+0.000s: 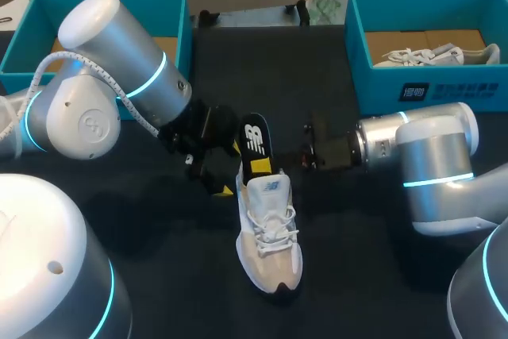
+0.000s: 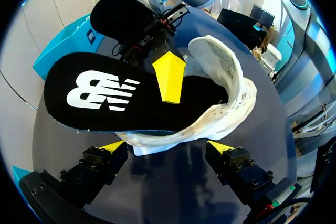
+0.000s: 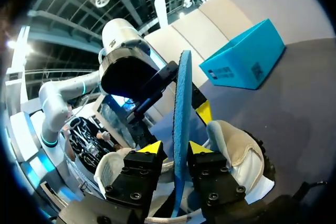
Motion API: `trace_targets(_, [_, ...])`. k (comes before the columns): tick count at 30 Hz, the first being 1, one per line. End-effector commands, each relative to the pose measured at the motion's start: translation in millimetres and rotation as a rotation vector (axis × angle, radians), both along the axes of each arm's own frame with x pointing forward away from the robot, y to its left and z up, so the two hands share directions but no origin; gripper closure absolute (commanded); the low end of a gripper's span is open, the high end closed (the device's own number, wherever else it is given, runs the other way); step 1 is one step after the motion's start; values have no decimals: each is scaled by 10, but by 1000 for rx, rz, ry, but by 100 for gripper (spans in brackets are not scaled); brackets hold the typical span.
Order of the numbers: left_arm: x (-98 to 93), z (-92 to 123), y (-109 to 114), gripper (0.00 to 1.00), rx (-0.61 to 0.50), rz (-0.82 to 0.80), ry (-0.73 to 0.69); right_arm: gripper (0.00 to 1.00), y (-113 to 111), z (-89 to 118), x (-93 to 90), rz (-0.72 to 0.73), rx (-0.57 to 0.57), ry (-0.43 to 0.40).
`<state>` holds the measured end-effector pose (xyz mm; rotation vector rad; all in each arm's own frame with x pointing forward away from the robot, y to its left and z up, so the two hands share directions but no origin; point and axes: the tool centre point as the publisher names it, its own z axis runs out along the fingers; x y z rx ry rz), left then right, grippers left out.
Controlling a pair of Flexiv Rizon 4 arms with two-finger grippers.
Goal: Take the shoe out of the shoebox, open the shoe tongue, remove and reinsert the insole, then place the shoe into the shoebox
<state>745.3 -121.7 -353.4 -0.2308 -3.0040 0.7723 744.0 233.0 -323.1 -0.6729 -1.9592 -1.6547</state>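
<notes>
with the shoe [image 1: 270, 252] already out on the table [image 1: 175, 275], the right gripper [image 3: 177, 148] is part open around the insole [image 1: 254, 142], which stands half out of the heel. the left gripper [image 2: 167, 147] is released, beside the heel. seating the insole and boxing the shoe remain, i judge.

a white letter logo marks the black insole [image 1: 254, 142]; a smaller logo sits on the shoe [image 1: 270, 232] tongue; white print on the far-right shoebox [image 1: 468, 89] front is too small to read.
</notes>
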Motion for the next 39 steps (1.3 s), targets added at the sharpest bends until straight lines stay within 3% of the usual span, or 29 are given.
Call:
trace_targets(1, [2,-8,-3,0,1,0,0,71,-10,58,69,8,18,-4])
trace_targets(10, [2,-8,-3,0,1,0,0,79,21,108,280,22,115,18])
trace_targets(11, [2,-8,-3,0,1,0,0,86,24,105,295,20,122,24])
trace_targets(12, [2,-8,-3,0,1,0,0,100,25,98,307,17,126,30])
trace_targets(18, [2,-8,-3,0,1,0,0,100,-4,-1,294,2,137,74])
trace_targets(32, [2,-8,-3,0,1,0,0,100,-106,-291,-82,-35,94,176])
trace_targets(39, [2,-8,-3,0,1,0,0,100,-110,-317,-183,-45,84,189])
